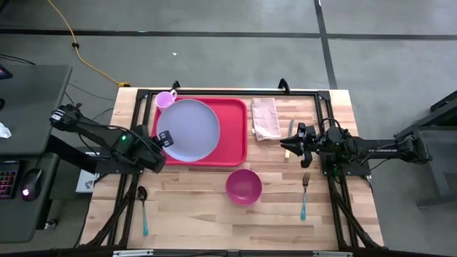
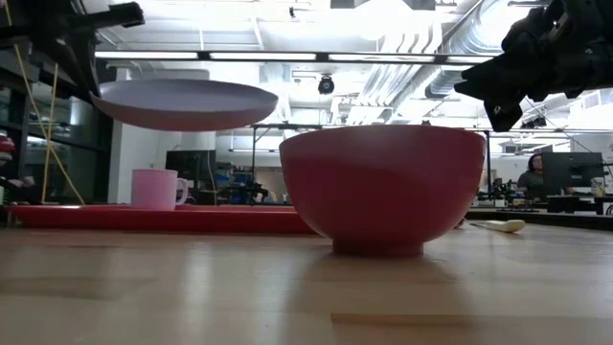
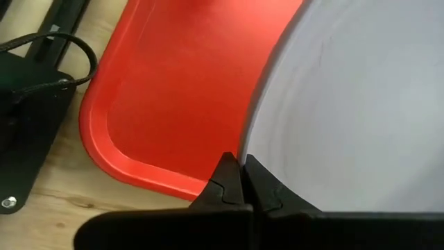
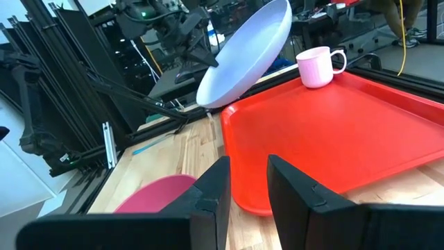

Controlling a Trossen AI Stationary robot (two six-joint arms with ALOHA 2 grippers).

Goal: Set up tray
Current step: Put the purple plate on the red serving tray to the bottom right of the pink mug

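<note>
Over red tray (image 1: 235, 135) w/ pink mug (image 1: 166, 98), left jaws (image 1: 163, 138) pinch lavender plate (image 1: 188, 130); right jaws (image 1: 293, 143) open.

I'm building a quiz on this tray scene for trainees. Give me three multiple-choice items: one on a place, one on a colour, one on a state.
1. Where is the pink mug?
A. beside the fork
B. at a corner of the tray
C. inside the bowl

2. What colour is the bowl?
A. magenta
B. green
C. white

3. What state is the lavender plate in?
A. flat on the wood
B. stacked in the bowl
C. held above the tray by the left gripper

Key: 1 B, the right wrist view shows it there. 2 A, the high view shows it. 3 C, the low view shows a gap beneath it.
</note>
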